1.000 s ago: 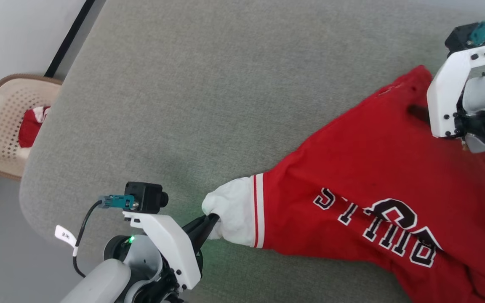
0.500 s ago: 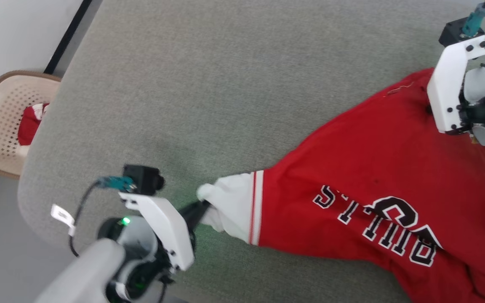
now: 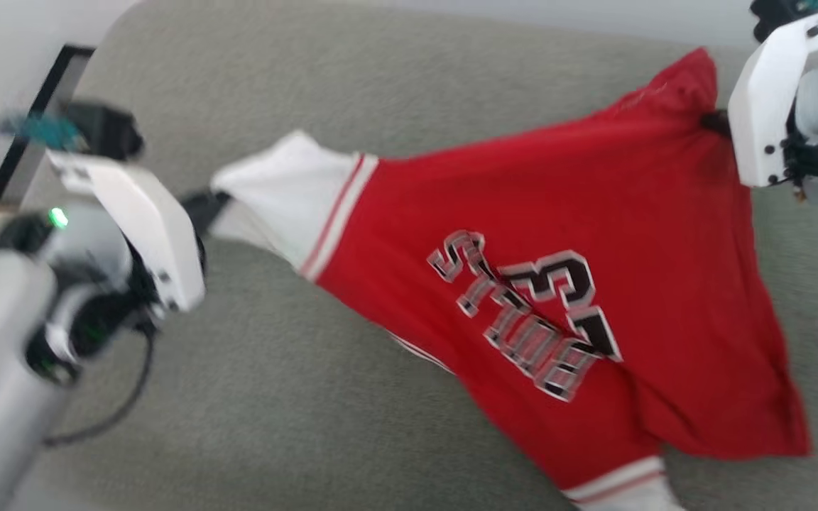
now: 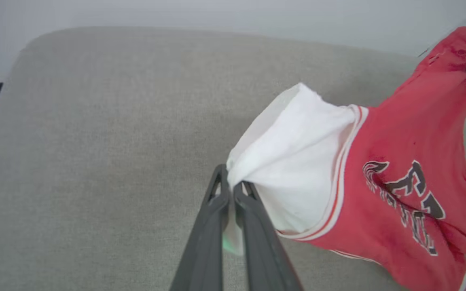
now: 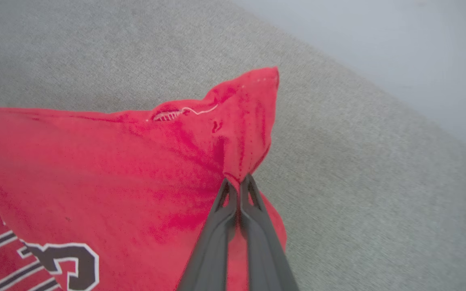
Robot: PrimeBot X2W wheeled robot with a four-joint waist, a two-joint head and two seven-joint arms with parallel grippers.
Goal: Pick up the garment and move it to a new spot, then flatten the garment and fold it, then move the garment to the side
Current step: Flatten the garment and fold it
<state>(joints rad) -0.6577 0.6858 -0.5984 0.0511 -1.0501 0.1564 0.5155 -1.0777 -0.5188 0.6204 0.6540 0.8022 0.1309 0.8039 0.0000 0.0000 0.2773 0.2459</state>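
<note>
Garment (image 3: 629, 213) newly aloft over grey surface (image 3: 274, 426)

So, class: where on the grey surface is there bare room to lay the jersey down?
Bare grey surface spreads beside the white sleeve pinched by the left gripper, and past the red corner in the right gripper. It is bare too where the garment hangs.

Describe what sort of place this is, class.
Probably an indoor room set up for folding clothes: a grey padded table, a red shirt held over it, a plain pale wall behind.
</note>
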